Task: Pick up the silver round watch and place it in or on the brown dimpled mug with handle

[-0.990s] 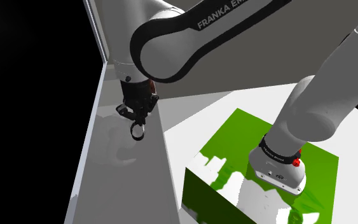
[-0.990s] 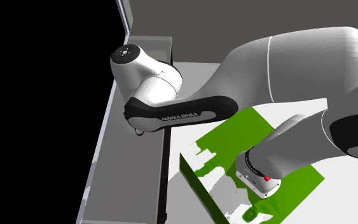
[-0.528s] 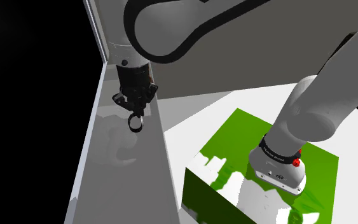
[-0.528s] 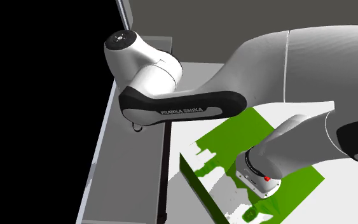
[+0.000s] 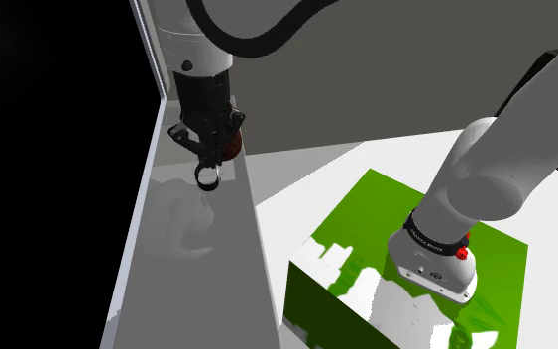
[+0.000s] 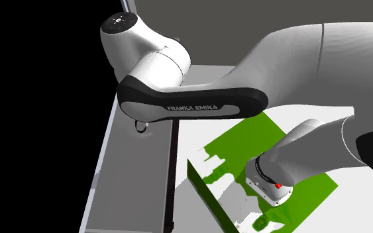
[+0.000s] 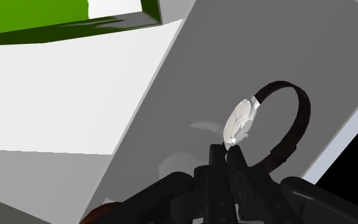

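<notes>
Watch (image 7: 240, 121): round silver face, dark strap looped; gripper (image 7: 227, 154) clamped on case edge, over grey surface (image 5: 182, 263).

Open room under the gripper (image 5: 207, 167), clasped watch (image 5: 206, 179) hanging into it, down to bare grey counter (image 5: 182, 258); brown mug (image 5: 232, 147) close beside; wall post (image 5: 149, 50) near; green stand (image 5: 366, 203) well apart.

I worked over a long glossy grey desk (image 5: 192, 248) that ran away toward a plain grey wall (image 5: 386, 79). On the shoulder view's left, past the desk's edge and a pale upright panel (image 5: 148, 50), lay a black area (image 5: 49, 178). On the desk's other side spread a flat white floor (image 5: 296, 188), partly in grey shadow.
</notes>
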Robot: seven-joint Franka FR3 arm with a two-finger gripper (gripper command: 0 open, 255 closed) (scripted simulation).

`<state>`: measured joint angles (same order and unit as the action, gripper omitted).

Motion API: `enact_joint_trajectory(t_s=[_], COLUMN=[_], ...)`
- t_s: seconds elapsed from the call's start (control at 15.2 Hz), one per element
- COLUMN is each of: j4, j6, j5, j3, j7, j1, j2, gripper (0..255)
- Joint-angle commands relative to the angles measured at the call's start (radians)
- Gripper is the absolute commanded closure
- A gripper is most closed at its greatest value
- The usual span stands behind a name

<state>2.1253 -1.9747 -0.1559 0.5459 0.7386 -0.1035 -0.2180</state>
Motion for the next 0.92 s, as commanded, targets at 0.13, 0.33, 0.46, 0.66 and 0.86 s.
enact_joint_trajectory(t_s=[0.13, 0.33, 0.46, 0.66, 0.86], j4=[-0.045, -0.081, -0.111, -0.164, -0.229], j6=[0.053, 0.060, 0.066, 0.078, 0.093], j5=[0.000, 0.024, 0.041, 0.067, 0.093], j3=[-0.005, -0.040, -0.062, -0.092, -0.120], j7=[0.000, -0.055, -0.089, -0.137, -0.182], j1=[0.001, 0.033, 0.054, 0.083, 0.111], j2=[-0.007, 0.030, 0.059, 0.110, 0.167], gripper=[255, 255, 255, 255, 255])
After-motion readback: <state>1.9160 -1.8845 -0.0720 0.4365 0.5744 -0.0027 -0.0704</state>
